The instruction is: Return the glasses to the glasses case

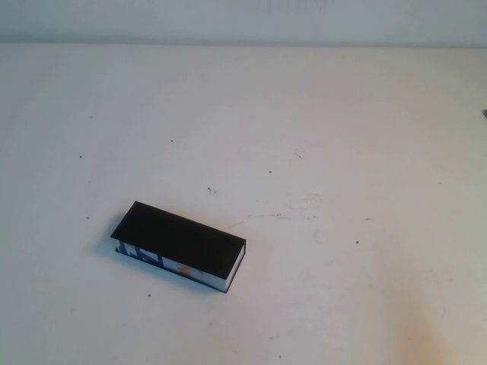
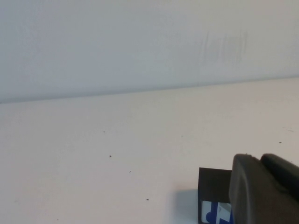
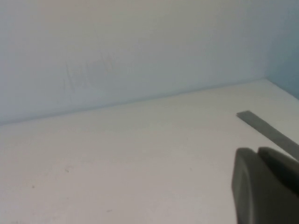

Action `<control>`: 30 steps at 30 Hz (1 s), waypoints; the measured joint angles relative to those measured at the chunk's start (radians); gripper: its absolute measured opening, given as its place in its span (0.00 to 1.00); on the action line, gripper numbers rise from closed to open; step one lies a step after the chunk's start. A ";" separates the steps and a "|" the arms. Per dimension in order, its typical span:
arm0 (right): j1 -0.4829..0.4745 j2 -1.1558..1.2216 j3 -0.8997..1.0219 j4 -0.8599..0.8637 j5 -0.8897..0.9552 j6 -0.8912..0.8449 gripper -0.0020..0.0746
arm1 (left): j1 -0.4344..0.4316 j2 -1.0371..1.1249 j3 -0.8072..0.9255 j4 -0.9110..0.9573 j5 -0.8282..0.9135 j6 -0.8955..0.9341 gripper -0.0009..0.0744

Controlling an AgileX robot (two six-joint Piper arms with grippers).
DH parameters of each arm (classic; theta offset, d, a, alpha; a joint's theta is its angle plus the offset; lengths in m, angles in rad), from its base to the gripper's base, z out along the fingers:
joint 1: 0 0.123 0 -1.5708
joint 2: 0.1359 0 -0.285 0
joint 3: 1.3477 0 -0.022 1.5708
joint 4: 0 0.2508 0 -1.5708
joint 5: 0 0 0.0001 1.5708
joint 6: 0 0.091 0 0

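The glasses case [image 1: 181,245] lies shut at the table's [image 1: 342,152] lower left; it looks light, rigid and smooth-sided, best lifted at the flap's free edge. No glasses are in sight. The left gripper [image 2: 266,191] hangs well above the table and the right gripper [image 3: 266,186] is over bare table; I cannot tell how either is set.

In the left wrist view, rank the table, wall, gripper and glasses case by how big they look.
Table, wall, left gripper, glasses case. The case is partly hidden behind that close gripper, so the last two are unsure. The right gripper hangs above the table elsewhere.
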State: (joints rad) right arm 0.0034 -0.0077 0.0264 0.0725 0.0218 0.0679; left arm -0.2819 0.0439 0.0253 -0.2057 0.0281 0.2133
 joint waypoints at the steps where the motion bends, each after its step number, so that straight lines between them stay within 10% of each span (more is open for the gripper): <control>1: 0.000 0.000 0.000 0.087 0.021 -0.099 0.01 | 0.000 0.000 0.000 0.000 0.000 0.000 0.01; 11: 0.000 0.000 0.000 0.226 0.347 -0.341 0.01 | 0.000 0.000 0.000 0.000 0.000 -0.002 0.01; 30: 0.000 0.000 0.000 0.226 0.359 -0.344 0.01 | 0.000 0.000 0.000 0.000 0.000 -0.002 0.01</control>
State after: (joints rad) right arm 0.0034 -0.0077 0.0264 0.2984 0.3806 -0.2765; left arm -0.2819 0.0439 0.0257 -0.2057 0.0281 0.2114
